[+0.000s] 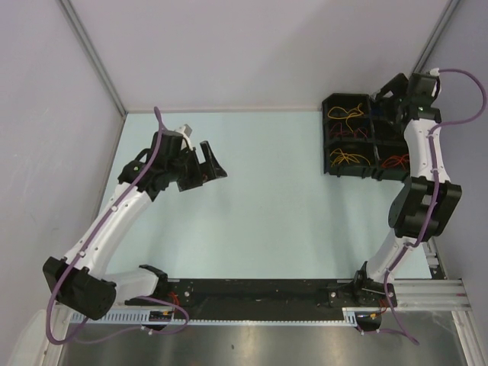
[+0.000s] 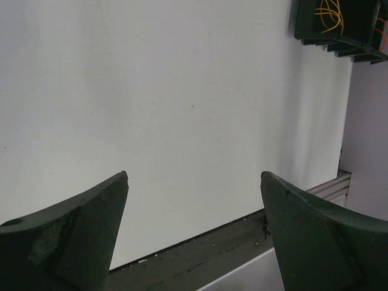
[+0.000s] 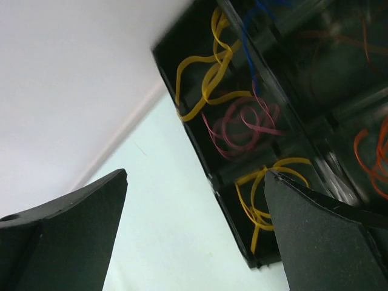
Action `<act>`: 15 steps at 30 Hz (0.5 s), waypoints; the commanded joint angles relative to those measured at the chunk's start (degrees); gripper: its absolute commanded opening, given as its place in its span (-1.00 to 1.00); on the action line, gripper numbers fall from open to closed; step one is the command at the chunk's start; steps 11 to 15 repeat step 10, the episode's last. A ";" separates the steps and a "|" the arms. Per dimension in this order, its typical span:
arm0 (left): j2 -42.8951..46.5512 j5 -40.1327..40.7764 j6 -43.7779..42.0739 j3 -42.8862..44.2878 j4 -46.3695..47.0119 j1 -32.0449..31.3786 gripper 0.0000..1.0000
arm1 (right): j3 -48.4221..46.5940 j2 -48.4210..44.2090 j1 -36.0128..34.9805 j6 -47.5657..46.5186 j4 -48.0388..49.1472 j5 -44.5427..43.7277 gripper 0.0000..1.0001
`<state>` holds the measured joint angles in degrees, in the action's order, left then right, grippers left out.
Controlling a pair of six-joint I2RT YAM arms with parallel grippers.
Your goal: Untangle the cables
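The cables lie in a black compartment tray (image 1: 329, 145) at the far right of the table. In the right wrist view I see a yellow cable (image 3: 203, 79), a pink-purple cable (image 3: 239, 127), a second yellow cable (image 3: 260, 200), a blue cable (image 3: 251, 42) and an orange cable (image 3: 373, 157), the blue one lying across a divider. My right gripper (image 3: 195, 176) is open and empty above the back part of the tray; it also shows in the top view (image 1: 383, 105). My left gripper (image 2: 194, 176) is open and empty over the bare table at the left (image 1: 213, 174).
The tray's corner (image 2: 354, 45) with a yellow cable (image 2: 330, 15) shows at the top right of the left wrist view. A black base rail (image 1: 252, 293) runs along the near edge. Grey walls close in the table at the back and sides.
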<state>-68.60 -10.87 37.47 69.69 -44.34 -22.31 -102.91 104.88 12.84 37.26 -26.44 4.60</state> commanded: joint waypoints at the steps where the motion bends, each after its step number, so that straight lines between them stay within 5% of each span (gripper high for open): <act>1: 3.03 -3.10 0.32 -2.89 3.38 0.51 0.89 | 7.26 -5.73 2.62 -1.13 -5.29 7.43 0.99; 6: 4.35 -5.21 1.99 -8.24 6.45 0.51 0.89 | 18.08 -13.46 4.73 -4.64 -4.24 15.78 0.99; 15: 4.61 -4.34 1.29 -9.57 6.72 0.51 0.89 | 21.00 -19.35 4.48 -6.23 -9.05 9.05 1.00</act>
